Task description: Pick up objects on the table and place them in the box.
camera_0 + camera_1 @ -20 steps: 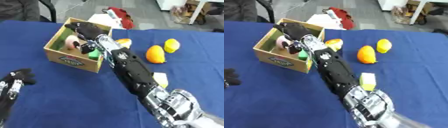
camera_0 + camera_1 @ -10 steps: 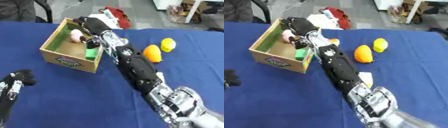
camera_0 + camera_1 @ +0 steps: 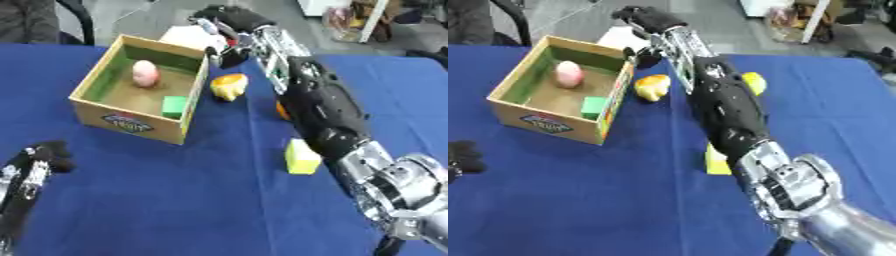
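While my right arm stretches far across the table [image 3: 175,200], my right hand [image 3: 229,22] sits up past the far right corner of the cardboard box [image 3: 131,122], above the table's far edge. Fingers [image 3: 214,54] on that hand are curled down; a dark lump sits under them just beyond the box corner, cannot tell if I'm gripping it or if it's part of the hand. White paper-like thing [image 3: 188,36] lies right behind the box, next to that hand.

Box is open-topped, green inside walls, brown floor, label on the near face. Inside it: pink egg-shaped object [image 3: 145,73] toward the far side, green cube [image 3: 175,106] against the right wall near the front. The two are apart from each other.

Outside the box, on the blue cloth: orange-yellow fruit-like piece [image 3: 228,86] just beside the box's right wall, not touching it as far as I can see. Yellow block [image 3: 302,157] nearer to me, just left of my forearm. Yellow lemon-like object [image 3: 753,82] shows on the other side of my arm in the right eye view. Sliver of something orange [image 3: 282,111] peeks out at my arm's left edge, mostly hidden.

My left hand [image 3: 37,165] rests at the lower left, well apart from the box, idle; its fingers' state I cannot tell.
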Tool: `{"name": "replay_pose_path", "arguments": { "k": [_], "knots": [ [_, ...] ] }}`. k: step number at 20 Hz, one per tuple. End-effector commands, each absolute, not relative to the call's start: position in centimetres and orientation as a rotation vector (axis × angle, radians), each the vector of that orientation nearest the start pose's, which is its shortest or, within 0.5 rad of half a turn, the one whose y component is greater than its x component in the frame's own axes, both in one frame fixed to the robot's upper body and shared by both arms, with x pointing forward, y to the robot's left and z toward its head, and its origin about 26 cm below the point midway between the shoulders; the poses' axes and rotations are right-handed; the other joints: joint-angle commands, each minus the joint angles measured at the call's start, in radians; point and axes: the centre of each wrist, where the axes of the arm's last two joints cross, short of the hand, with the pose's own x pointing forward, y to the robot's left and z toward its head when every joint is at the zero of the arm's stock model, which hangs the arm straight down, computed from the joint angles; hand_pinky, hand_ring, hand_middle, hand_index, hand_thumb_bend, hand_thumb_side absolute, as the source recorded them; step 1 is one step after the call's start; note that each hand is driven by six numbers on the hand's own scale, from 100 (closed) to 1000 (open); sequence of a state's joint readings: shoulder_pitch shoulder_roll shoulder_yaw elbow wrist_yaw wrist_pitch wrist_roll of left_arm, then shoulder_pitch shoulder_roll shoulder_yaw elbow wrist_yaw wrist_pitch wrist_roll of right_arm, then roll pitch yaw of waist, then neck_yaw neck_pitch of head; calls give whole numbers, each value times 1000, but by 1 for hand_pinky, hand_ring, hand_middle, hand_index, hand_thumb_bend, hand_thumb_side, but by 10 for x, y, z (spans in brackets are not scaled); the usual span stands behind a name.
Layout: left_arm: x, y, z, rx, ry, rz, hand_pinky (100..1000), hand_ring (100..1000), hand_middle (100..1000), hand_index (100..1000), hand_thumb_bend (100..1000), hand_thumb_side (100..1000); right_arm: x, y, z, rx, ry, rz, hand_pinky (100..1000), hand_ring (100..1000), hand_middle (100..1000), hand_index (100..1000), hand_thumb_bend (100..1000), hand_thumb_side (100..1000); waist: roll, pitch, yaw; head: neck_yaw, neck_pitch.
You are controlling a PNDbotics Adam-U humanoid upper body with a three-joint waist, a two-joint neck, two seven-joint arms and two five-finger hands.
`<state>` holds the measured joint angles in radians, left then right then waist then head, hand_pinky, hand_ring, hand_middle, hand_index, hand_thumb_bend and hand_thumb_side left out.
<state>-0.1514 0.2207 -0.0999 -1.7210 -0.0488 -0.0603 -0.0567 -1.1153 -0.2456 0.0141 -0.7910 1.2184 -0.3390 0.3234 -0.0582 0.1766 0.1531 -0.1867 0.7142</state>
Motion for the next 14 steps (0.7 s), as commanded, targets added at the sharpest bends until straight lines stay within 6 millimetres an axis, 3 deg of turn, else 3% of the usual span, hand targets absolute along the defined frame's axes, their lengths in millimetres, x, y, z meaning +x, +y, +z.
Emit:
{"name": "replay_pose_path", "arguments": {
  "k": [1,7,14],
  "knots": [
    [308,254,81,89,-1911,-403,663,584,592,757,100,757,501,-222,236,-980,-1472,1753,884,947,961,1000,100,199,-1,-32,-8,11,6],
    [308,255,81,92,-1912,-401,663,584,592,757,100,756,500,-225,207,-946,-1324,1875,883,955,966,993,100,233,4,-30,-19,17,6],
    [309,253,84,86,-1923,-399,663,584,592,757,100,753,500,-201,177,-975,-1338,1933,876,950,959,958,100,249,10,-25,-11,13,-3]
  ]
}}
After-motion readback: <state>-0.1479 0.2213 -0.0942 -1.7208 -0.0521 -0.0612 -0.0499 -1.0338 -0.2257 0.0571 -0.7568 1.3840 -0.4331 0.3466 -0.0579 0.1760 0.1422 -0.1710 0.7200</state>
